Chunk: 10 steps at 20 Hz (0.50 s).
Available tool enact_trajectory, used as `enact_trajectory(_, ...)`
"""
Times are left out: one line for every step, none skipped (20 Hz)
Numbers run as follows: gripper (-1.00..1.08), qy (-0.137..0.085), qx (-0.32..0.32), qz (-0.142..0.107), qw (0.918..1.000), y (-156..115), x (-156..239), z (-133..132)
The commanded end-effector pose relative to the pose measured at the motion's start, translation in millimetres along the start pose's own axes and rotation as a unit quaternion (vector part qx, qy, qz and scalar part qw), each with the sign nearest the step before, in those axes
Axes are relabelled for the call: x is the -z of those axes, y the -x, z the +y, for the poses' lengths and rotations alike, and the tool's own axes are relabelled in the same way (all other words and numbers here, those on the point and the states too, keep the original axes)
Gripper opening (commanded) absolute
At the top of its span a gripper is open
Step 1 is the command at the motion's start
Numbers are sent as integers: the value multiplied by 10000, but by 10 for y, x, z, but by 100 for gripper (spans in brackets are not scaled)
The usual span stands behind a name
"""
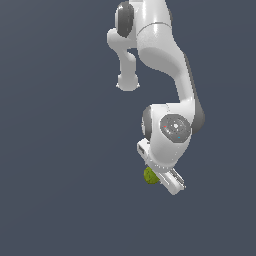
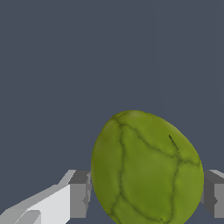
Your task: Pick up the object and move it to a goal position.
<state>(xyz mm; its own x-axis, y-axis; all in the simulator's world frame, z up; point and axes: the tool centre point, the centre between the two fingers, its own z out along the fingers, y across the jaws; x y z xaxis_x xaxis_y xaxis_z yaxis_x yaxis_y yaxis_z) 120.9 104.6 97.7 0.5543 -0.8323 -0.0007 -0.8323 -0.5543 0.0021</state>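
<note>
Looking at wrist view, you see left finger pad touching object's flank, then object, yellow-green, egg-shaped, veined with dark cracks, then right pad against its other flank. Tool part-closed, fingers clamped on object, object seated between pads. Exterior view: object pokes out on tool's side toward exterior view's left, white arm bent above. Plain grey-blue backdrop.

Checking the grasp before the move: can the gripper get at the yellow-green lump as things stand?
Probably yes. In the wrist view the yellow-green lump sits between the gripper fingers, both pads at its sides with nothing in the way.
</note>
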Motion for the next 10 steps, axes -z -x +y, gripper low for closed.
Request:
enact_trajectory(-100,-10,-3,5,10000,4,42,-71)
enact_trajectory(-100,-10,-3,5,10000,7,49,-90)
enact_trajectory(-100,-10,-3,5,10000,9,56,-107)
enact_trajectory(-100,-10,-3,5,10000,11,62,-122)
enact_trajectory(-100,-10,-3,5,10000,12,66,-134)
enact_trajectory(-100,-10,-3,5,10000,14,70,-143)
enact_trajectory(-100,-10,-3,5,10000,15,73,-151)
enact_trajectory(-100,-10,-3,5,10000,15,75,-156)
enact_trajectory(-100,-10,-3,5,10000,16,76,-159)
enact_trajectory(-100,-10,-3,5,10000,16,77,-160)
